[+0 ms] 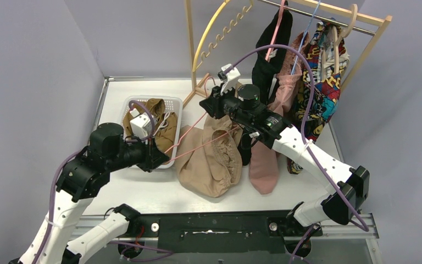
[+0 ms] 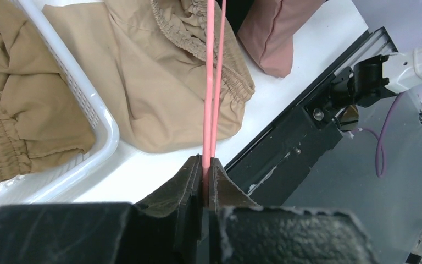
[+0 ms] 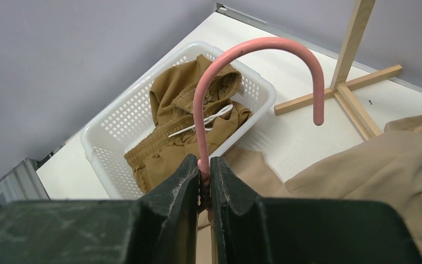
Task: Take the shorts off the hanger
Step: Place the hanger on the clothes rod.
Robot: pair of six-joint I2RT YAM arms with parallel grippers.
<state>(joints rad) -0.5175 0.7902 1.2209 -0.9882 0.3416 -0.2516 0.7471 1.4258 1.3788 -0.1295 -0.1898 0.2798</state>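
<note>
Nearest, on the left, the left tool is closed tight on the two thin arms of the pink hanger, pinching them together well above the desk. Just beyond it and to the right, the beige-tan shorts lie slumped on the desk. The hanger arms run across their gathered waist, so the cloth sits between the two tools. Whether a wire still passes inside the waistband cannot be told. Right of them, across a small gap, the dusty pink shorts rest their lower end on the desk.

Farther back, the right tool is clamped on the hanger's neck just below the hook, held above the far edge of the beige-tan shorts. To the far left stands a white basket holding the olive-brown shorts, close beside the left tool. Farthest, on the right, the black shorts hang from the wooden rack.
</note>
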